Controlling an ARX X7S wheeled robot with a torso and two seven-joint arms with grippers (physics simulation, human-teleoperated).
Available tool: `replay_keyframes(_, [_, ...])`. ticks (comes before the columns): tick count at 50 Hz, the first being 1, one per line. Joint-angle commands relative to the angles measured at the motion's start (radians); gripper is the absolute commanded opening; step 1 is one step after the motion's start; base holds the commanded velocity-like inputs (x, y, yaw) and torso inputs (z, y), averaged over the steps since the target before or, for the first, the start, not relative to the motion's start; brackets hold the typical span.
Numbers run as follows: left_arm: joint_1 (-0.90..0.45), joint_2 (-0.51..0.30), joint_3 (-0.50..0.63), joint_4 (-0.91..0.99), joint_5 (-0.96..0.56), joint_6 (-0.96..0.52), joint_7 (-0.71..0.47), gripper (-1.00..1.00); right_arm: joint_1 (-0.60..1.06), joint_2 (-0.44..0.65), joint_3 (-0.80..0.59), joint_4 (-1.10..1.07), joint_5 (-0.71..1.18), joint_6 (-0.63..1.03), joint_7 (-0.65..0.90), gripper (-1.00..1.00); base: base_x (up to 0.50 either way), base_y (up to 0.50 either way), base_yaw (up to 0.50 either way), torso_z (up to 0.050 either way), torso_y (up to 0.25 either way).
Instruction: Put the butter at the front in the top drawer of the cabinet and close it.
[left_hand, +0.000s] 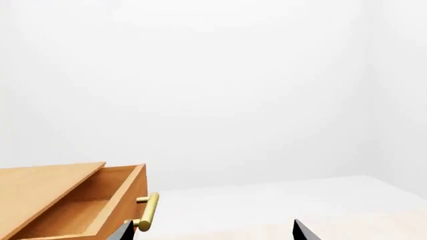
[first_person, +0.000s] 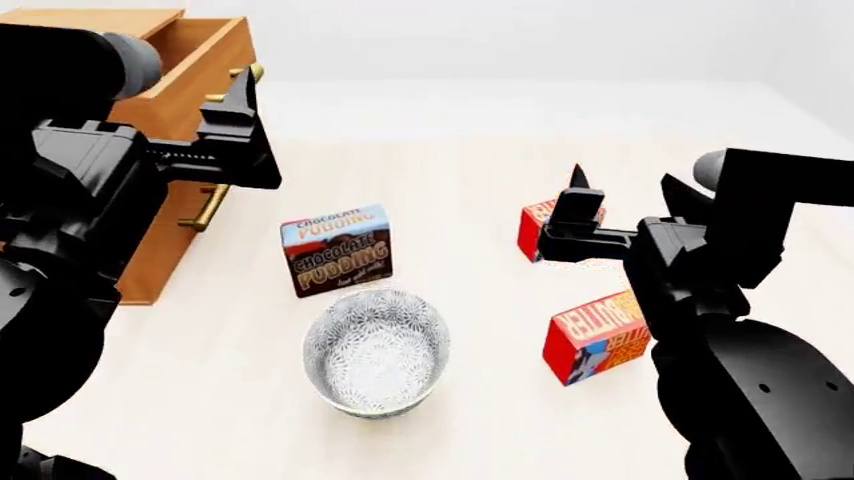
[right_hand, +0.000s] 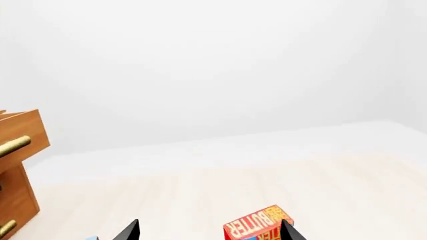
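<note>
Drawer pulled out, both hands spread, front butter untouched

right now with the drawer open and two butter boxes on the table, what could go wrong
1. Two near-identical butter boxes lie close together: the nearer one and the farther one. The open right gripper is beside the farther one, so it may take the wrong box.
2. The chocolate pudding box and glass bowl stand between the butter and the top drawer; a low carry could knock them.

Plain white walls — pale wood-grain floor, evenly lit.
</note>
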Motion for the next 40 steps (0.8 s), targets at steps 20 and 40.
replay_keyframes(20, [-0.017, -0.026, 0.022, -0.030, -0.042, 0.051, -0.024, 1.00, 0.012, 0.018, 0.010, 0.043, 0.098, -0.032, 0.076, 1.00, 0.40, 0.00, 0.00, 0.000, 0.001])
replay_keyframes(40, [-0.172, -0.079, 0.105, -0.174, 0.007, 0.054, -0.039, 1.00, -0.009, 0.039, 0.019, 0.057, 0.138, -0.048, 0.102, 1.00, 0.18, 0.00, 0.00, 0.000, 0.001])
